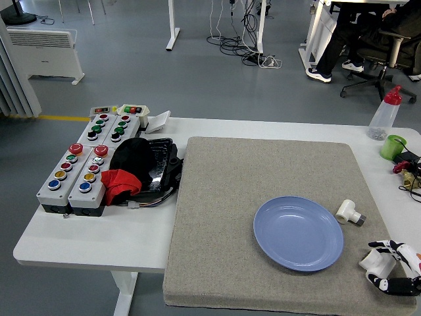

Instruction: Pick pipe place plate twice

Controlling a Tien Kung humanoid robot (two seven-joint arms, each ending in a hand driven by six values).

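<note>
A blue plate (298, 232) lies empty on the grey mat (230, 197). One white pipe fitting (350, 212) lies on the mat just right of the plate. A second white pipe piece (373, 261) lies at the mat's lower right corner. My right hand (389, 266) is at that corner, its fingers curled around the second pipe piece, which rests on the mat. The left arm is out of view.
Grey button boxes (79, 172) with coloured buttons stand at the table's left. A black and red bundle (135, 170) lies beside them. A clear bottle with a red cap (385, 115) and a green cup (393, 146) stand at the far right. A seated person (368, 33) is far behind.
</note>
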